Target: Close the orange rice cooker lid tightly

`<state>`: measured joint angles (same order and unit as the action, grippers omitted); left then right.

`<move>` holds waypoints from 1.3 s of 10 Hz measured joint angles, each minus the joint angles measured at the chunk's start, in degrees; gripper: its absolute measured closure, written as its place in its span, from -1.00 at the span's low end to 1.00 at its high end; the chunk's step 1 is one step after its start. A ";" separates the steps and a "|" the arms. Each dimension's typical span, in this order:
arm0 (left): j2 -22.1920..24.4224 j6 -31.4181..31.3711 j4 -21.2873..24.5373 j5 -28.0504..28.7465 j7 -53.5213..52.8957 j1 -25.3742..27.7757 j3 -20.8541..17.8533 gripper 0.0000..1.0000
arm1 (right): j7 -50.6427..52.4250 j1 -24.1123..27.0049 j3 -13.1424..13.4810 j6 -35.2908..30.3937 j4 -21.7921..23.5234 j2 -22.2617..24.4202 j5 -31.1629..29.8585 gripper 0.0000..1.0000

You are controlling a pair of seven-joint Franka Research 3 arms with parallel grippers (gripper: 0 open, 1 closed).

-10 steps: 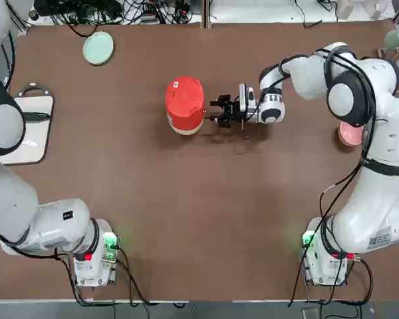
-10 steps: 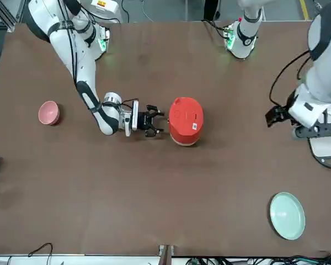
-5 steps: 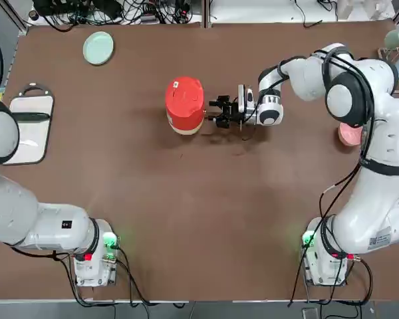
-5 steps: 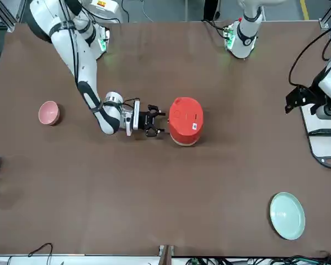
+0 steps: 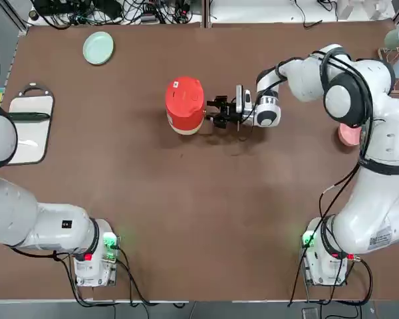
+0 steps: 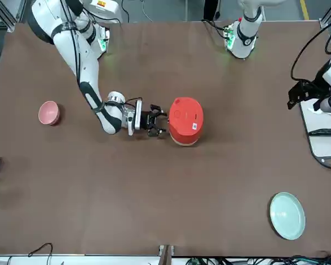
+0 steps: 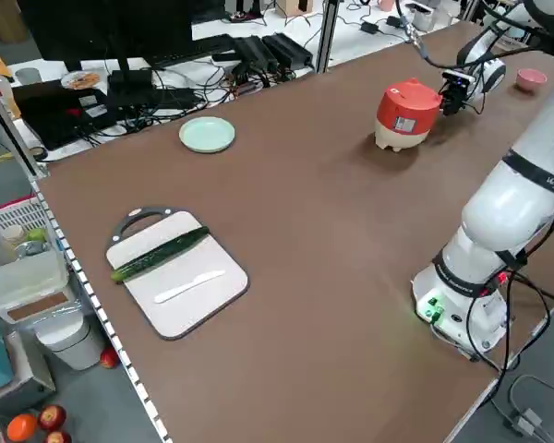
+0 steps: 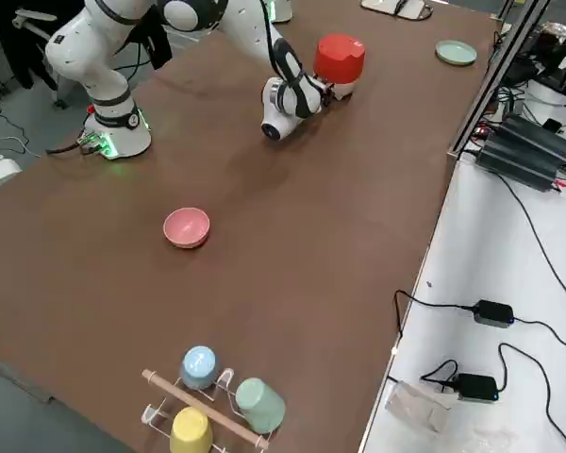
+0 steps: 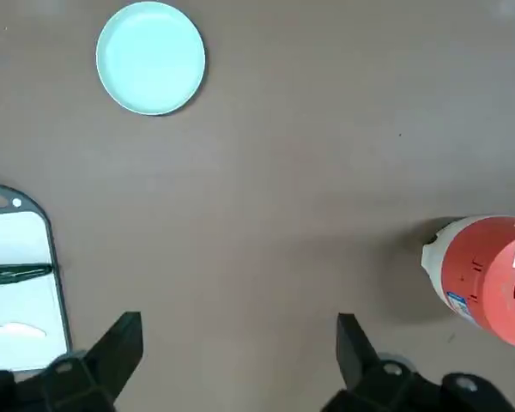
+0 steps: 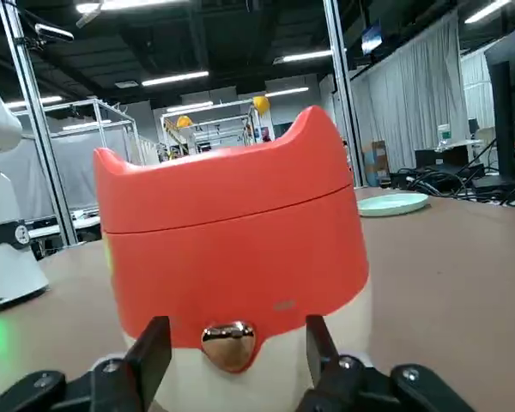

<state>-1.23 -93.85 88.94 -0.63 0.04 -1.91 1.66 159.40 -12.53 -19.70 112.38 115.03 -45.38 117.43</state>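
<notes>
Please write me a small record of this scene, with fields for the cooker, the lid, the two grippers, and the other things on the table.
cooker: rice cooker, upright, red-orange above a cream-white base
lid: lid, lying down on the cooker
right gripper: right gripper, open, fingers toward the cooker's latch button, not gripping
left gripper: left gripper, open and empty, near the cutting board
on cutting board: cucumber, white knife
other dishes: pale green plate, pink bowl
</notes>
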 joint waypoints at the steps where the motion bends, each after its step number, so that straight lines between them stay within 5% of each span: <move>1: 0.00 0.03 0.00 0.00 0.00 -0.01 0.04 -1.00 | 0.04 0.00 -0.01 0.03 -0.13 0.00 0.19 -0.39; 13: 0.21 0.15 -1.95 0.00 0.17 0.31 0.50 -1.00 | 0.09 0.00 0.01 0.87 -0.50 -0.06 0.53 0.20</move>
<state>-1.01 -93.71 86.99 -0.63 0.20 -1.60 2.16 159.49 -12.53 -19.70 113.25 114.53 -45.44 117.96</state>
